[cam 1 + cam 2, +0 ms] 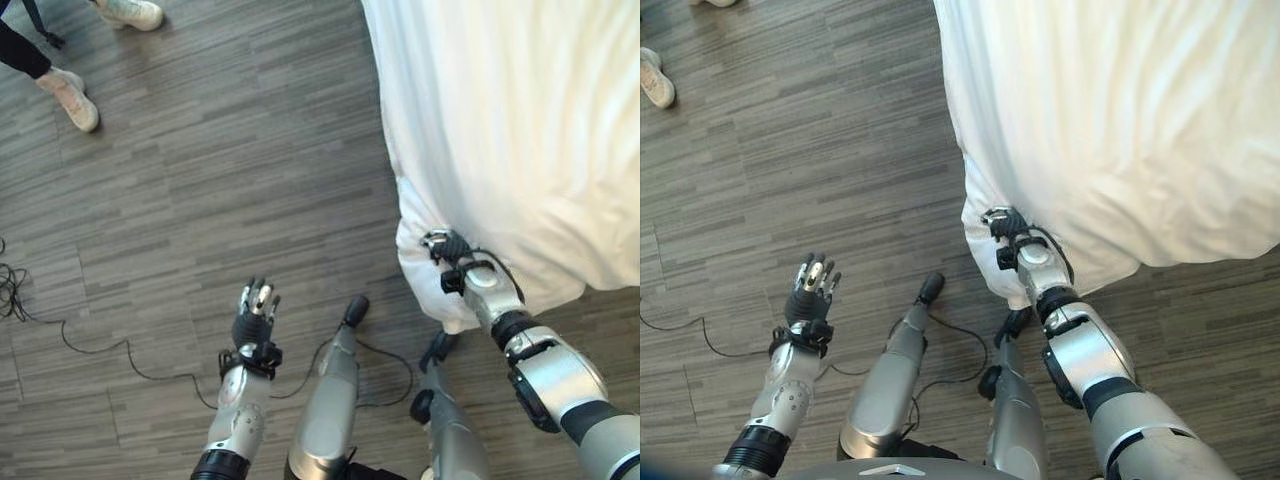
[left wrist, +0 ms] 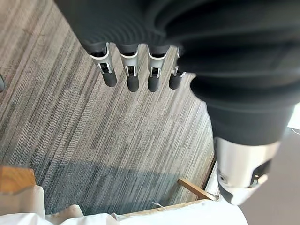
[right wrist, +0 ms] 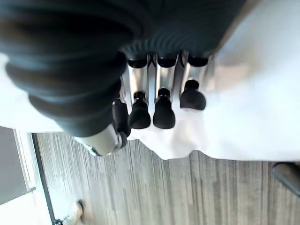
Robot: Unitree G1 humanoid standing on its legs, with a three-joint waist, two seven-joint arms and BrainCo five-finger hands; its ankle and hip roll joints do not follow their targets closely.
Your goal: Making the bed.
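Low in the frame, the left hand (image 1: 255,318) hangs released over the floor (image 1: 180,200). Right hand (image 1: 462,268) fingers pinch the white sheet (image 1: 520,130) corner at right; a thin grip may slip.

This looks like a bedroom, or a room set up as one. A bed covered with a white, softly creased cloth sheet (image 1: 510,130) takes the upper right of the head views, its cover hanging down over the bed's edge and corner to just above the floor. The floor is grey wood-look plank flooring (image 1: 220,170) with narrow streaked boards, of the kind laid in homes and hotel rooms. In the left wrist view a pale wooden furniture piece (image 2: 16,180) and a thin wooden slat (image 2: 197,189) stand beside more white bedding. A person's light-coloured sneaker (image 1: 70,98) stands on the floor, well apart from the bed's corner.
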